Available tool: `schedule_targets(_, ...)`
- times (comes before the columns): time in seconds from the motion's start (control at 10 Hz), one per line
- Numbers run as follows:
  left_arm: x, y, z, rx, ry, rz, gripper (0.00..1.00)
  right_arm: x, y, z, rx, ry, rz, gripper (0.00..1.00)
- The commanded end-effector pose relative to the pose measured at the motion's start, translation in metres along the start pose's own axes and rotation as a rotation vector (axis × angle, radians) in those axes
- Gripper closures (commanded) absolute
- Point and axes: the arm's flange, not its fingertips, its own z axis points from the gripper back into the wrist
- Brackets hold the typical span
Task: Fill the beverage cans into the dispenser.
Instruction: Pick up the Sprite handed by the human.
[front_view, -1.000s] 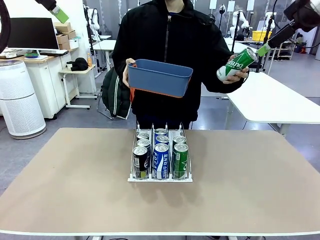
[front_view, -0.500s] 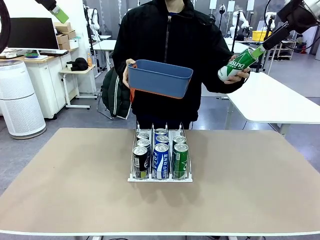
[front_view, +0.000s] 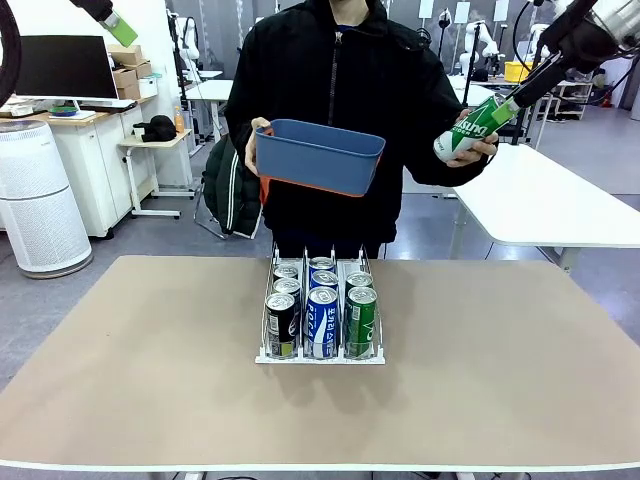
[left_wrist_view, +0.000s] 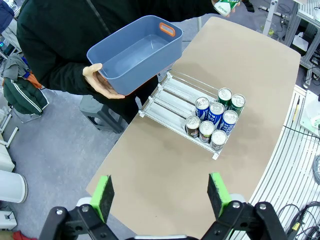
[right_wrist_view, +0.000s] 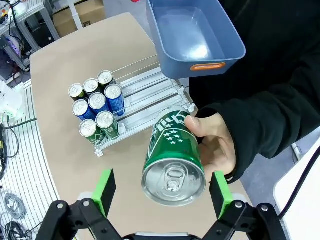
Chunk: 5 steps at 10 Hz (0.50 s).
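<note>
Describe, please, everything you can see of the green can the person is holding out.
The green can is slim aluminium with white lettering and stars and an unopened silver pull-tab top. It is tilted, top toward the right gripper, whose open green pads flank it without touching. The person's hand grips its side, above the table's far edge.

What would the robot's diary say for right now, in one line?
person's hand: offers green can | right gripper: open around can, no grip | left gripper: open, raised | dispenser: eight cans | blue bin: held, empty

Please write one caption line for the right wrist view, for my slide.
A person's hand offers a green can between the open right tool's pads, above the dispenser already holding eight cans.
</note>
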Motion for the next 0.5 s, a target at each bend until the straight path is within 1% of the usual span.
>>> schedule_targets(0.0, -0.002, 0.000, 0.000, 0.000, 0.000, 0.000, 0.00, 0.003, -0.004, -0.008, 0.031, -0.022, 0.026, 0.00)
schedule_targets(0.4, -0.002, 0.000, 0.000, 0.000, 0.000, 0.000, 0.00, 0.005, -0.010, -0.024, 0.062, -0.020, 0.012, 0.00)
